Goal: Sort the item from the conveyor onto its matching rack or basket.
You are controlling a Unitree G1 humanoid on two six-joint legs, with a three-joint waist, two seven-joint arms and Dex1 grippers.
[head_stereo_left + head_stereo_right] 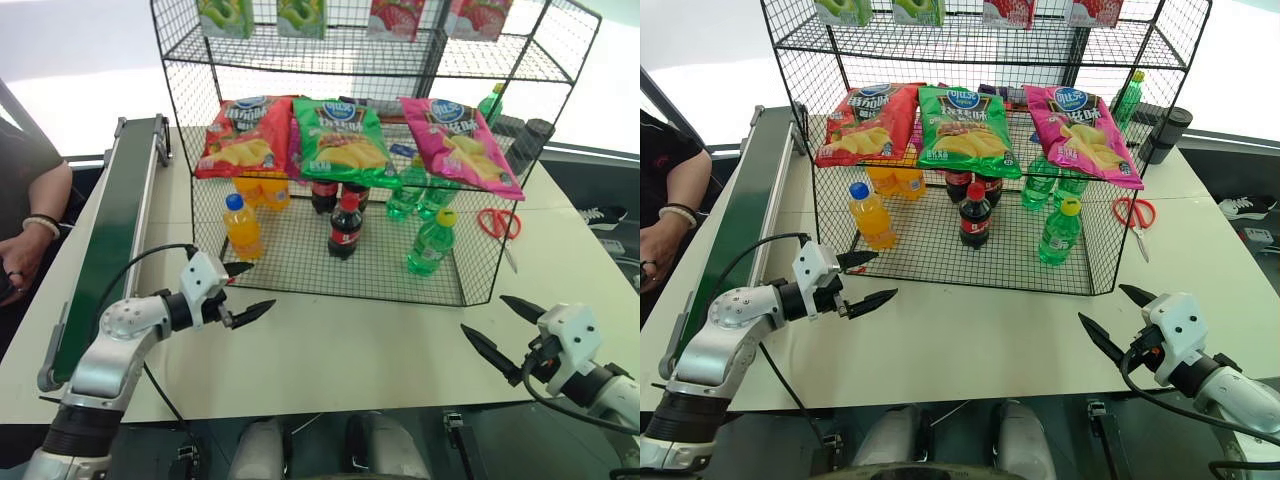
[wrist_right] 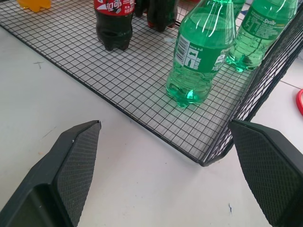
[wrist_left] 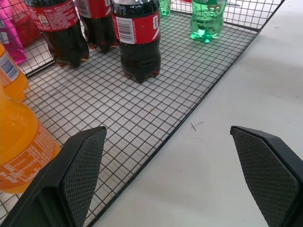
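Already my green bottle point(image 1: 431, 244) stands on the rack point(image 1: 400, 285); both grippers point(image 1: 248, 291) point(image 1: 503, 331) released, I hold still without nudging it.

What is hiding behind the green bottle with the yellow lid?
Behind the green bottle stand more green bottles on the rack. The chip bags above cover their tops.

Bare table point(image 1: 350, 340) before rack point(image 1: 470, 290); bottles point(image 1: 345, 225) seemingly crowd inside.

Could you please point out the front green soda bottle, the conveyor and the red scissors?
green soda bottle point(image 1: 430, 245), left eye view, label.
conveyor point(image 1: 115, 225), left eye view, belt surface.
red scissors point(image 1: 499, 222), left eye view, handles.
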